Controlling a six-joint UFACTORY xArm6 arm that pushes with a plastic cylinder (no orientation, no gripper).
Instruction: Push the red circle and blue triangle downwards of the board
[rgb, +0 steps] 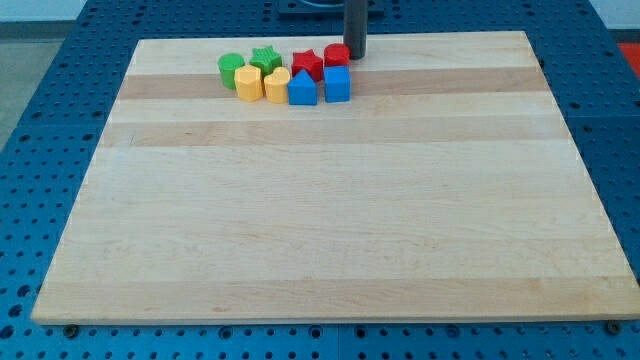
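Pale wooden board (330, 220), blue triangle (302, 89), red circle (336, 55) beside my tip (355, 57).

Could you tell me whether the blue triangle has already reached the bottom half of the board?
No, the blue triangle sits among the cluster near the view's top edge of the board.
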